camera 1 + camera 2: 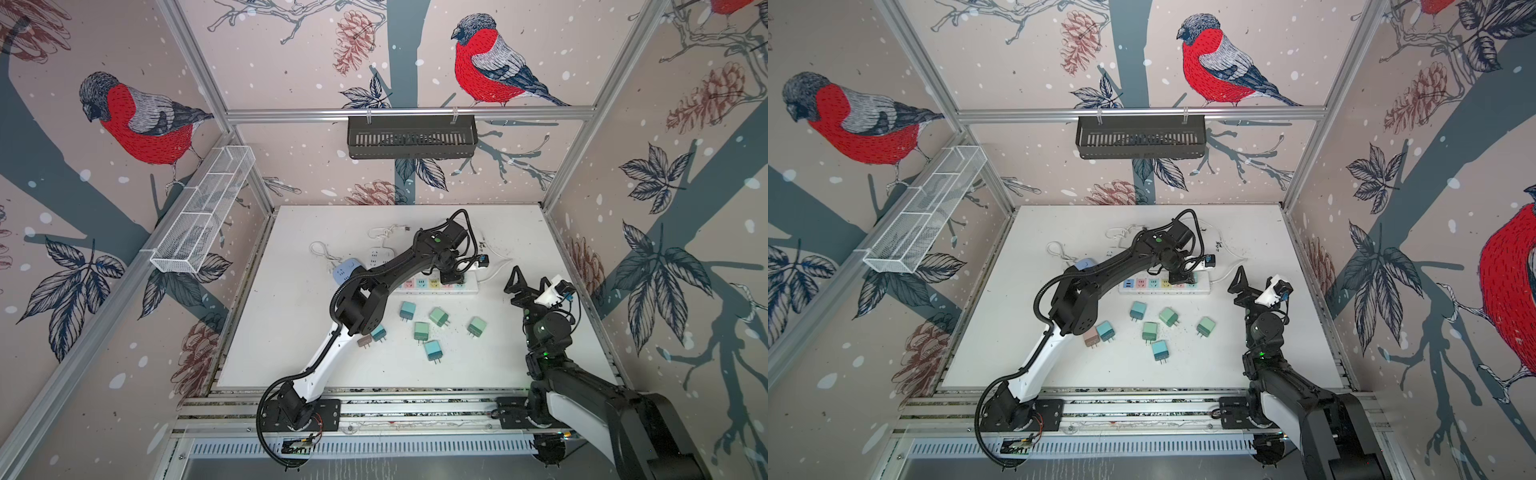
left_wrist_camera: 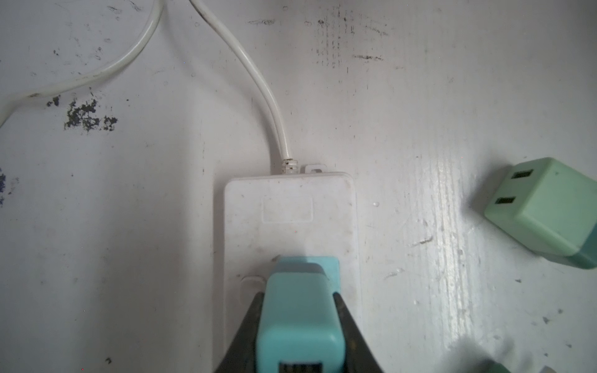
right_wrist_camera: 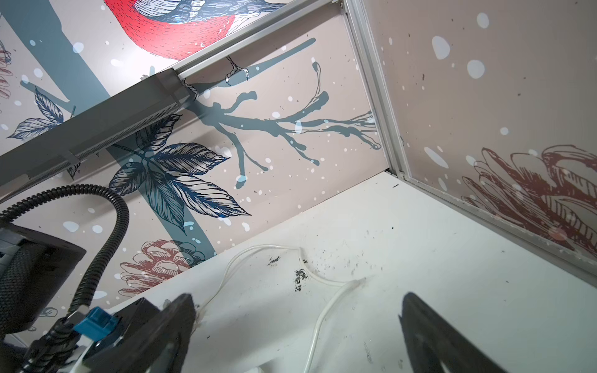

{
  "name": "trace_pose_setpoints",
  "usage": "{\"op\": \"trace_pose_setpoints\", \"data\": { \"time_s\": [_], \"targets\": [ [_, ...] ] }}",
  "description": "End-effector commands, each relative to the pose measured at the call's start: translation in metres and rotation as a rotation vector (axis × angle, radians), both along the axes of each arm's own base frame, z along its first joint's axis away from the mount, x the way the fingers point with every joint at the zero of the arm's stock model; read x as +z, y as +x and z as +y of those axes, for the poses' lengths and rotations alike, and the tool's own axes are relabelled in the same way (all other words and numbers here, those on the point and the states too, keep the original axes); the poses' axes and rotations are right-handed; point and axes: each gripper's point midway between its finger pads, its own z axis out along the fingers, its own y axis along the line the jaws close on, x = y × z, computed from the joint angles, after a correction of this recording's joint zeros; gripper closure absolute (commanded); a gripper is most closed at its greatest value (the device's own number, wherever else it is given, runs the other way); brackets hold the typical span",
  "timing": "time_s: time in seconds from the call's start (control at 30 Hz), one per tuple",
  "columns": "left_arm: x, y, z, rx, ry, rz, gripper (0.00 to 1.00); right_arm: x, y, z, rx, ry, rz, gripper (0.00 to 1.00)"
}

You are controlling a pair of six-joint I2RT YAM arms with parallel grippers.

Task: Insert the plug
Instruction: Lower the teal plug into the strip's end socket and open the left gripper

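Plug [image 2: 300, 323] clamped in left tool [image 2: 298, 295], over strip [image 2: 290, 210]

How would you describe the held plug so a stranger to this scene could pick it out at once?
On the table, find the long white power strip. At its cord end, the left gripper is shut on a pale blue cube plug. It alone is held over the strip; the other plugs lie loose on the table.

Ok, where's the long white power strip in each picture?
Both top views: the power strip lies mid-table, beyond the loose plugs.
Left wrist: centre, with the blue plug held over it.
Right wrist: not clearly in it.
Shared landmark: the white cord on the table.
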Motion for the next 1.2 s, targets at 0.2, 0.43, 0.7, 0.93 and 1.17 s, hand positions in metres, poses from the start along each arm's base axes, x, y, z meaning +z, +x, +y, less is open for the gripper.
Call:
{"op": "trace_pose_setpoints", "data": {
  "time_s": [0.2,0.43,0.7,0.93,1.17],
  "targets": [
    [-0.010,0.003,0.015,0.115,0.127,0.049,1.00,0.000,-0.004,0.000,0.004,0.002,-0.018,0.00],
    [-0.023,0.001,0.041,0.193,0.245,0.053,1.00,0.000,-0.005,0.001,0.008,0.003,-0.020,0.00],
    [-0.019,-0.010,0.060,0.214,0.273,0.072,1.00,0.000,-0.005,-0.001,0.000,0.007,-0.019,0.00],
    [-0.032,-0.010,0.065,0.207,0.286,0.093,1.00,0.000,-0.007,0.000,0.004,0.006,-0.023,0.00],
    [-0.032,-0.009,0.063,0.200,0.246,0.128,0.93,0.000,-0.006,-0.001,-0.002,0.008,-0.019,0.00]
  ]
}}
